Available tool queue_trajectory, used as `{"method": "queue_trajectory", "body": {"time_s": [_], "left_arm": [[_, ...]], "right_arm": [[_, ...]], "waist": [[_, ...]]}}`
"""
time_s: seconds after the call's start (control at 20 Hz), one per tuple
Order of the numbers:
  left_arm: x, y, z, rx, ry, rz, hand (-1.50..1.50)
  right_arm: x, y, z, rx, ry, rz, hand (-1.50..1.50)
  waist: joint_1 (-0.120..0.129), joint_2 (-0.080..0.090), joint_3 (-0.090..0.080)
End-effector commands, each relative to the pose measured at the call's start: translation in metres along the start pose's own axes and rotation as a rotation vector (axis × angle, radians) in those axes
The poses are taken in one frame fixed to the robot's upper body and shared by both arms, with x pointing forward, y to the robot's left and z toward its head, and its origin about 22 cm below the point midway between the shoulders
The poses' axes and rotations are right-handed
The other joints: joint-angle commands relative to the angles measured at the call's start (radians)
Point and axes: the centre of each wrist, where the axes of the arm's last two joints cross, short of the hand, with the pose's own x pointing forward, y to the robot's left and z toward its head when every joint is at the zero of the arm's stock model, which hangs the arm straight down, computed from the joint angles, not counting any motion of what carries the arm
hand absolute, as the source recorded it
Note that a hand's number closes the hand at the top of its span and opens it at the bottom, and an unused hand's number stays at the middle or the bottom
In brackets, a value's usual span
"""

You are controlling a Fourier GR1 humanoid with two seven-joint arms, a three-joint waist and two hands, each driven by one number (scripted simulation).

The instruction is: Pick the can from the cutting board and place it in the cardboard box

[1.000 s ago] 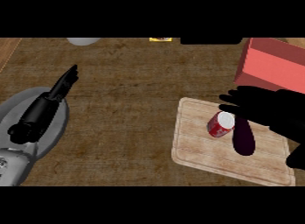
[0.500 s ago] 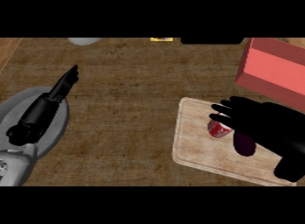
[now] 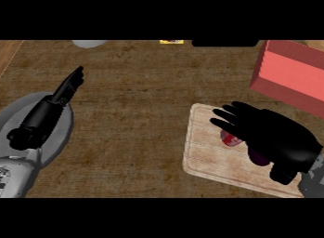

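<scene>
Near the counter's left edge the left hand (image 3: 67, 86) lies flat with straight fingers, its forearm across a grey plate (image 3: 63, 135). Toward the right, on the cutting board (image 3: 207, 158), the right hand (image 3: 274, 135) spreads wide over the can (image 3: 230, 138), of which only a red and silver sliver shows under the fingers, beside a dark purple thing (image 3: 259, 157). The cardboard box (image 3: 298, 76), pinkish red, sits at the counter's far right corner.

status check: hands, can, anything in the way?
Right hand open over the can on the cutting board. Left hand resting, open. Purple object beside the can, under the hand. Box unobstructed.
</scene>
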Motion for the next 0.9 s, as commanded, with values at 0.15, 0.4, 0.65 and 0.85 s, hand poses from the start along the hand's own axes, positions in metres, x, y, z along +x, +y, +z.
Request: {"method": "queue_trajectory", "body": {"time_s": [0.15,0.4,0.65,0.85], "left_arm": [[0.007,-0.013,0.003,0.007,-0.004,0.02,0.0],[-0.01,0.005,0.011,-0.001,0.02,0.01,0.0],[-0.011,-0.019,-0.006,-0.013,0.001,0.011,0.0],[-0.014,0.0,0.007,0.003,-0.012,-0.001,0.0]], "right_arm": [[-0.025,0.01,-0.014,0.025,0.059,0.04,-1.5],[-0.006,0.045,-0.024,0.021,0.054,0.033,-1.5],[-0.019,0.024,-0.037,0.029,0.008,0.001,-1.5],[-0.026,0.06,-0.034,0.048,0.039,0.024,-1.5]], "waist": [[0.004,0.0,0.0],[0.0,0.0,0.0],[0.0,0.0,0.0],[0.0,0.0,0.0]]}}
